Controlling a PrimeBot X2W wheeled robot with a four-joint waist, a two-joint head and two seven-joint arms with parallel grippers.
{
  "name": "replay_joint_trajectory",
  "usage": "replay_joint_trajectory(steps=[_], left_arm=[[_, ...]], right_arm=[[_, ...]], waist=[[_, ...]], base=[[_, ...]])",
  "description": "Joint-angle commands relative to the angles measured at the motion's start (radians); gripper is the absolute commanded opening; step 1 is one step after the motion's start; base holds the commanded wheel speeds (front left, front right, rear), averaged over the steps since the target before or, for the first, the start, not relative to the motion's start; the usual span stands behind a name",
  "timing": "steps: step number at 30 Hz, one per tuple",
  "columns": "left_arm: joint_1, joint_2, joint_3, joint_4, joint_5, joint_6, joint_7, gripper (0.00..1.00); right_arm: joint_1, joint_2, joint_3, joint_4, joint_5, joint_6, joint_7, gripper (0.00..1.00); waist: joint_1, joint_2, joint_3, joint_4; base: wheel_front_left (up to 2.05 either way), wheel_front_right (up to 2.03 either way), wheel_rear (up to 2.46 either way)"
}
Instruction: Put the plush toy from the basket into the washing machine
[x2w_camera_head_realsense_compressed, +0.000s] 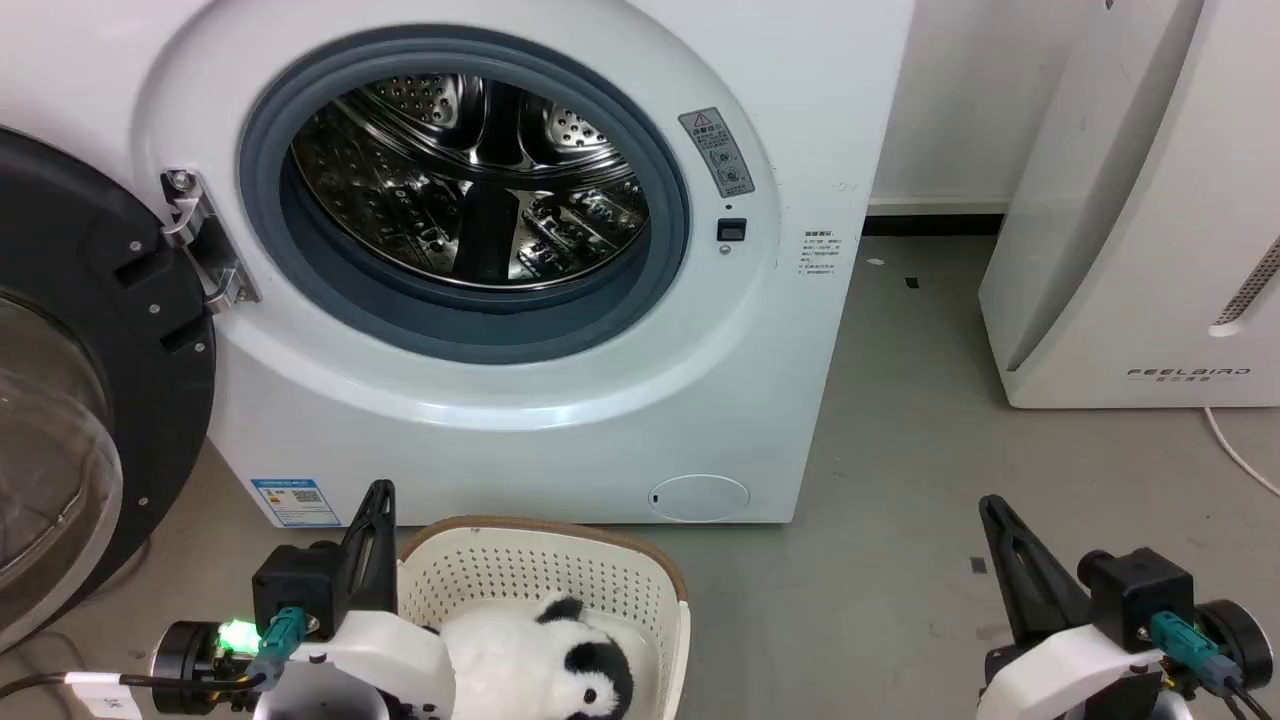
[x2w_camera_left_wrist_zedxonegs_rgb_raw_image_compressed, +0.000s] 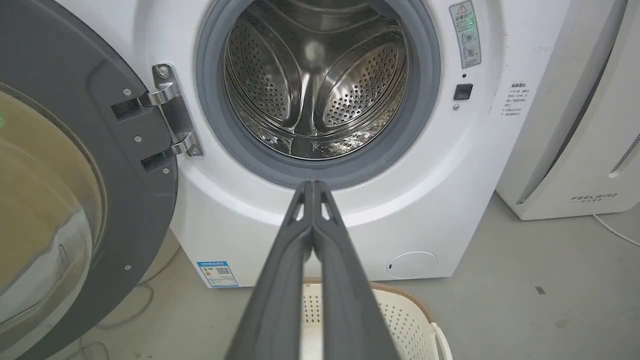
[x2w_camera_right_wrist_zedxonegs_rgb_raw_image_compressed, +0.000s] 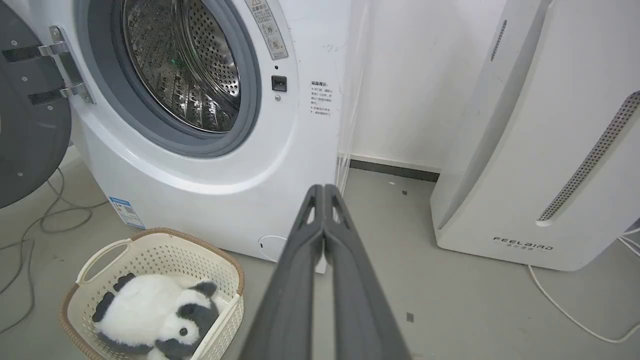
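Toy (x2w_camera_right_wrist_zedxonegs_rgb_raw_image_compressed: 150, 312): lying in basket (x2w_camera_right_wrist_zedxonegs_rgb_raw_image_compressed: 220, 250), on floor before washer (x2w_camera_head_realsense_compressed: 520, 400).
Door (x2w_camera_head_realsense_compressed: 60, 400): swung open.
Left gripper (x2w_camera_left_wrist_zedxonegs_rgb_raw_image_compressed: 313, 186): fingers pressed together, holding nothing.
Right gripper (x2w_camera_right_wrist_zedxonegs_rgb_raw_image_compressed: 324, 190): likewise closed, empty.

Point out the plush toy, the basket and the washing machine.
plush toy (x2w_camera_right_wrist_zedxonegs_rgb_raw_image_compressed: 142, 305): right wrist view, on its white body.
basket (x2w_camera_right_wrist_zedxonegs_rgb_raw_image_compressed: 170, 257): right wrist view, on the perforated far wall.
washing machine (x2w_camera_head_realsense_compressed: 520, 450): head view, on the white front panel below the door opening.
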Motion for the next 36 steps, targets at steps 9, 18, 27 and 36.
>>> replay_joint_trajectory(steps=[9,18,27,36], left_arm=[[0.014,0.000,-0.001,-0.004,0.003,-0.004,0.000,0.00],[0.014,0.000,-0.001,-0.004,0.003,-0.004,0.000,0.00],[0.000,0.000,0.000,0.000,0.000,0.000,0.000,1.00],[-0.002,0.000,-0.005,0.006,-0.003,0.010,-0.010,1.00]], right_arm=[[-0.014,0.000,0.000,0.001,-0.008,-0.001,0.001,0.00],[-0.014,0.000,0.000,0.001,-0.008,-0.001,0.001,0.00],[0.000,0.000,0.000,0.000,0.000,0.000,0.000,1.00],[0.001,0.000,-0.008,-0.005,0.016,0.000,-0.010,1.00]], waist=[[0.0000,0.0000,0.000,0.000],[0.0000,0.0000,0.000,0.000],[0.0000,0.0000,0.000,0.000],[0.0000,0.0000,0.002,0.000]], base=[[0.00,0.00,0.00],[0.00,0.00,0.00],[0.00,0.00,0.00],[0.00,0.00,0.00]])
